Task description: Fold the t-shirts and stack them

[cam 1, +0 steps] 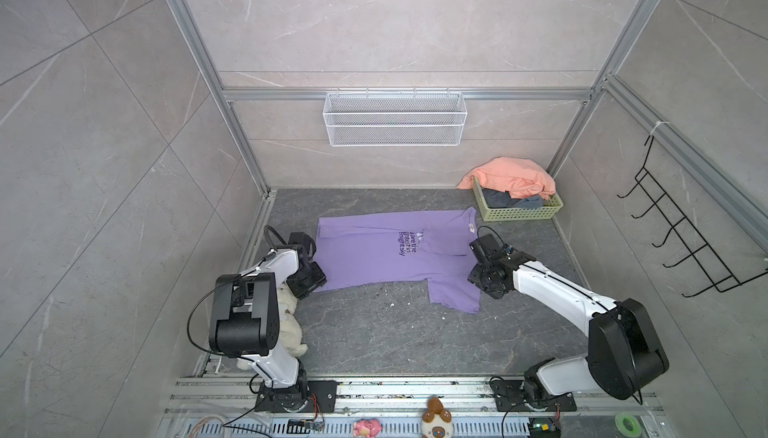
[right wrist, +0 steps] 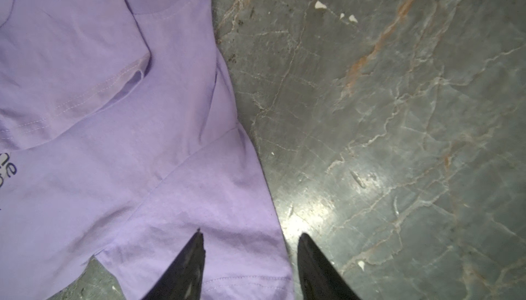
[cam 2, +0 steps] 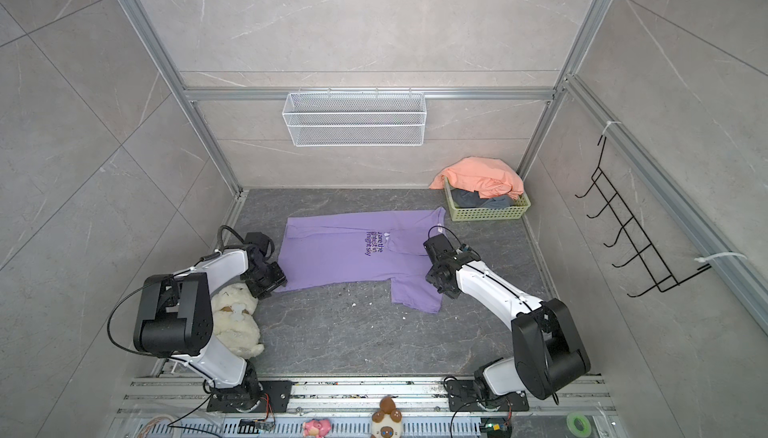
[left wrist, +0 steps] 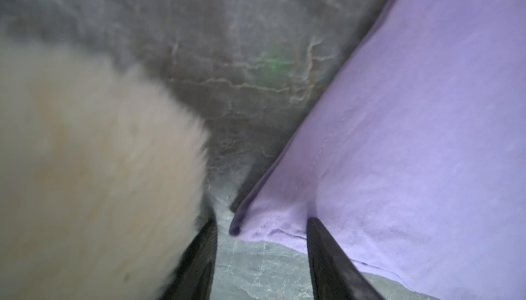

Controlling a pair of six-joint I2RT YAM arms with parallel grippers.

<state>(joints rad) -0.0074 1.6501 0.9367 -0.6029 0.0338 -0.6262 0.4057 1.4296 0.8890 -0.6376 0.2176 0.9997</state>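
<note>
Both top views: purple tee (cam 1: 374, 257) flat on counter (cam 1: 374, 340), far sleeve turned in, folding barely begun; orange tee (cam 1: 511, 178) and grey tee (cam 1: 498, 200) heaped in basket (cam 1: 519, 212) near purple tee's collar, nothing stacked; arms stretched low to its opposite ends | left wrist: left claw (left wrist: 262, 221) spread astride its hem corner | right wrist: right claw (right wrist: 251, 233) spread astride its sleeve edge

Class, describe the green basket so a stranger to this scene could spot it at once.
Start at the dark stone tabletop and go to its far right corner. There sits the green plastic basket, a salmon-orange t-shirt spilling over its rim. Unlike the white wire basket hung on the wall, it stands on the tabletop.
</note>
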